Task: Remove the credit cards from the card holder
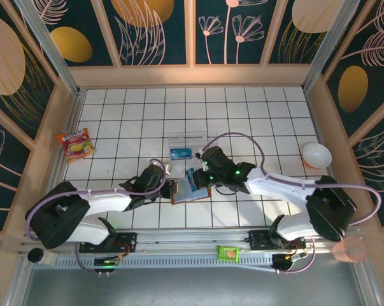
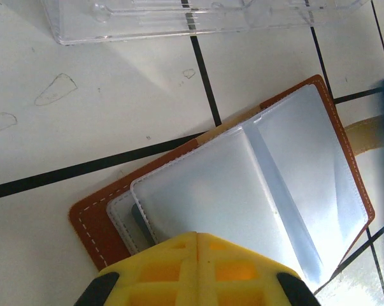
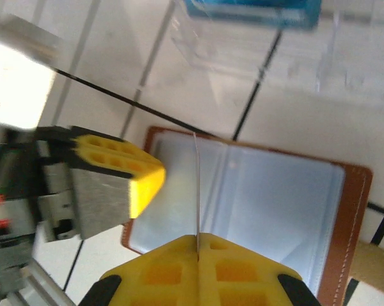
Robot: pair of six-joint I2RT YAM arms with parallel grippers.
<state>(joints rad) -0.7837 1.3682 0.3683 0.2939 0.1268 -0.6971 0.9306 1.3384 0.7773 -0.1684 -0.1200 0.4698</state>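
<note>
The brown card holder [image 1: 176, 192] lies open on the white tiled table, its bluish-grey clear sleeves [image 2: 268, 159] facing up. My left gripper [image 2: 198, 239] is shut, its yellow tips resting on the holder's left-hand sleeve; it appears at the holder's left edge [image 3: 131, 178]. My right gripper [image 3: 197, 239] is shut on a blue credit card [image 1: 195, 182], seen edge-on as a thin line [image 3: 196, 185] standing above the holder's fold. A second blue card [image 1: 180, 153] lies in the clear plastic box [image 3: 268, 57] just beyond the holder.
A red snack packet [image 1: 77, 143] lies at the far left and a white bowl [image 1: 316, 155] at the right. On the near rail sit a green packet [image 1: 228, 253] and a pink cup [image 1: 349, 248]. Wooden walls enclose the table.
</note>
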